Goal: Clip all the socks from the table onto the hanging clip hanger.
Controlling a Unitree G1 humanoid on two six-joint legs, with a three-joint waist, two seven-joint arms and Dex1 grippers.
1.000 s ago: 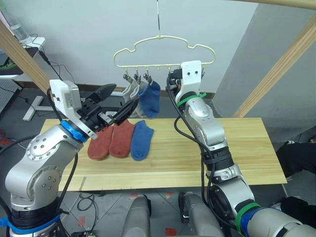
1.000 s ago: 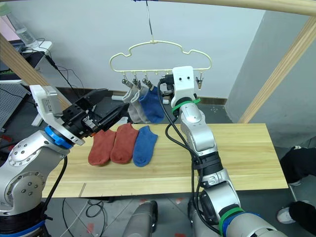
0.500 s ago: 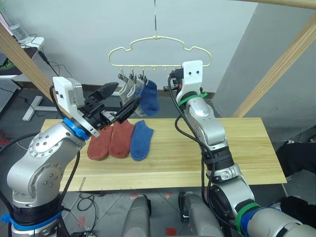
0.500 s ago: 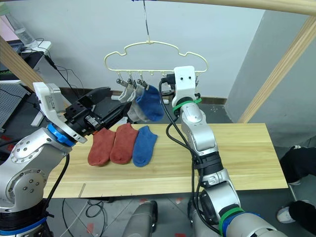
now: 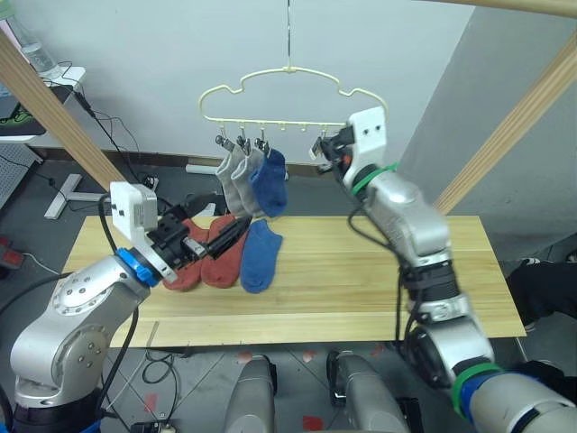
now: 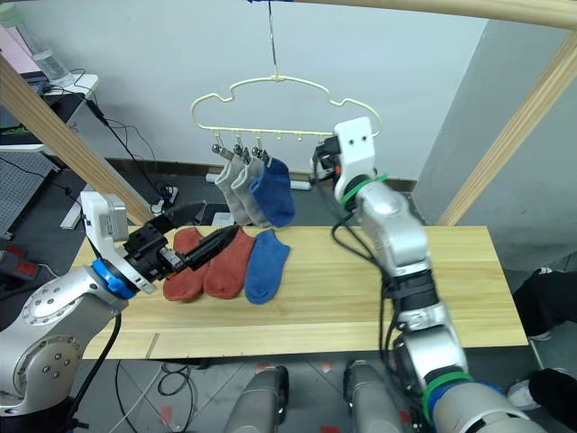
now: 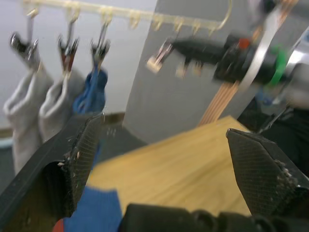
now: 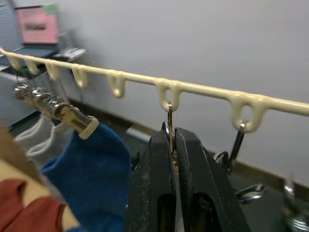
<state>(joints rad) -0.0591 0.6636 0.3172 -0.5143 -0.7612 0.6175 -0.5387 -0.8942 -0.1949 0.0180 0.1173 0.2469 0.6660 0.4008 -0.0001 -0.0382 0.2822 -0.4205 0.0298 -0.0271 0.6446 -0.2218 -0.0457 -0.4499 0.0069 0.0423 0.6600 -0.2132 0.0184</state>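
Right wrist view: my right gripper [image 8: 172, 145] has its 2 black fingers pressed together on a small silver metal clip [image 8: 169, 126] that hangs from a loop of the thin pale-yellow cloud-outlined clip hanger [image 5: 293, 95] — only the clip's wire shows, rising out of the seam between the pads. In the left eye view that gripper sits up at the hanger's lower bar, toward its right end.

Further along the bar, on my left, 3 socks hang from their own clips: 2 light grey knit ankle socks [image 5: 236, 180] side by side, touching, and 1 blue knit ankle sock [image 5: 270, 183] just beside them, nearest my right gripper.

My left gripper [image 5: 222, 236] is well above the long light wooden plank table [image 5: 379, 271], its fingers spread wide apart and holding nothing. In the left wrist view the 2 textured pads [image 7: 84, 159] stand at opposite sides with bare tabletop between them. In the left eye view the lower finger lies across the rust-red socks, but it does not touch them.

On the table lie 3 more socks in a row, edges touching — 2 rust-red knit ankle socks [image 6: 225, 266] and a second blue knit ankle sock [image 5: 260, 256] on their right, below the hanging ones.
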